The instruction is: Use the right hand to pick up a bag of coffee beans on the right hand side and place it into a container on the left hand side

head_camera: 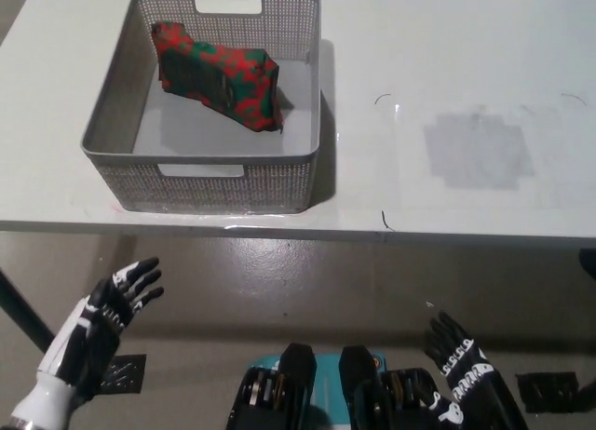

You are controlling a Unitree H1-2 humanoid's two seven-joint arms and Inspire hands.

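A red and green patterned bag of coffee beans (217,73) lies inside the grey mesh basket (220,181) on the left part of the white table. My black right hand (461,374) hangs open below the table's front edge at the lower right, holding nothing. At the lower left, my left hand (98,326) is also open and empty, well below the table and apart from the basket.
The white table (466,76) has a dull grey patch (479,149) on its right part and a few small dark marks. Brown floor shows below the table's front edge.
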